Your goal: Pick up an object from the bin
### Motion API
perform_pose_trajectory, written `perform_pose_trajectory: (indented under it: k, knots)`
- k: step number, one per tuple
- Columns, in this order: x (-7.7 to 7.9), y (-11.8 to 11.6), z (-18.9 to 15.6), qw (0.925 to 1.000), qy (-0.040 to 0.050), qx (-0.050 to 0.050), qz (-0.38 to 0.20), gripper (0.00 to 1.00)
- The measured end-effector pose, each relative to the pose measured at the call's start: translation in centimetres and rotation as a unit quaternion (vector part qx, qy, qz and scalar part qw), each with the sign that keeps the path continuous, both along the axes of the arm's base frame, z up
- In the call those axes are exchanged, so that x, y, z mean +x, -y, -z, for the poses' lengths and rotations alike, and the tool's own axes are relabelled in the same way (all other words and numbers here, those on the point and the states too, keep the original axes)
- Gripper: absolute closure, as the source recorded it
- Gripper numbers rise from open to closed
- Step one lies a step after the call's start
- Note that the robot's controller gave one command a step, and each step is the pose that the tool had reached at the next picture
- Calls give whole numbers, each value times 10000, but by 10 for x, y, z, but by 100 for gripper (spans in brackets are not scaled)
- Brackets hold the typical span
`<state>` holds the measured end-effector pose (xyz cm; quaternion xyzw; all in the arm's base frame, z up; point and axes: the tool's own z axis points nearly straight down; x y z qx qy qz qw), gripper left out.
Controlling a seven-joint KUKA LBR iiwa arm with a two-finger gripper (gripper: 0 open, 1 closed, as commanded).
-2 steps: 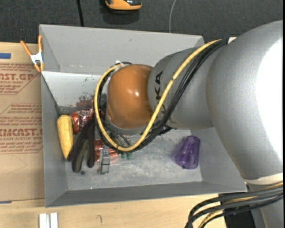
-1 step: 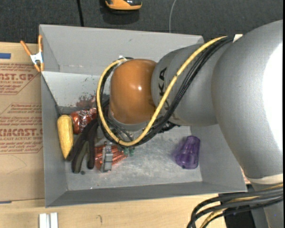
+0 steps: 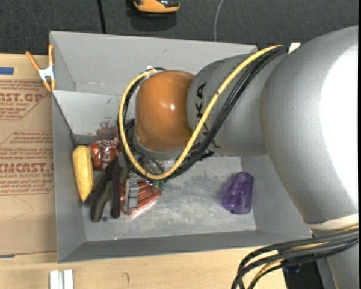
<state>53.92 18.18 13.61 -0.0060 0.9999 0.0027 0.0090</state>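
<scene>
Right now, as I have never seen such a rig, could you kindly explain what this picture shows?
One camera looks down into a grey metal bin. The big grey shape from the right is a robot arm; the orange dome is its wrist cover, with cables around. Its pincer hangs beneath, over the bin's left side, where a yellow corn-cob-like piece, a dark pliers-like tool and shiny red wrappers lie together. A purple plastic piece lies apart, to the right. Whether anything is held, I cannot tell.

Arm cables (image 3: 124,137) hide the head of the dark-handled tool (image 3: 102,194) and part of the red wrapper (image 3: 102,152).
</scene>
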Motion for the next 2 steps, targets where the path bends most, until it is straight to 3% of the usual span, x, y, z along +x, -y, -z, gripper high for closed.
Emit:
perform_pose_trajectory:
  k: [1, 2]
  knots:
    - [-3, 3, 25, 10000, -30, -6, -36, 0]
    - [-21, 18, 36, 9997, -118, -33, 200, 0]
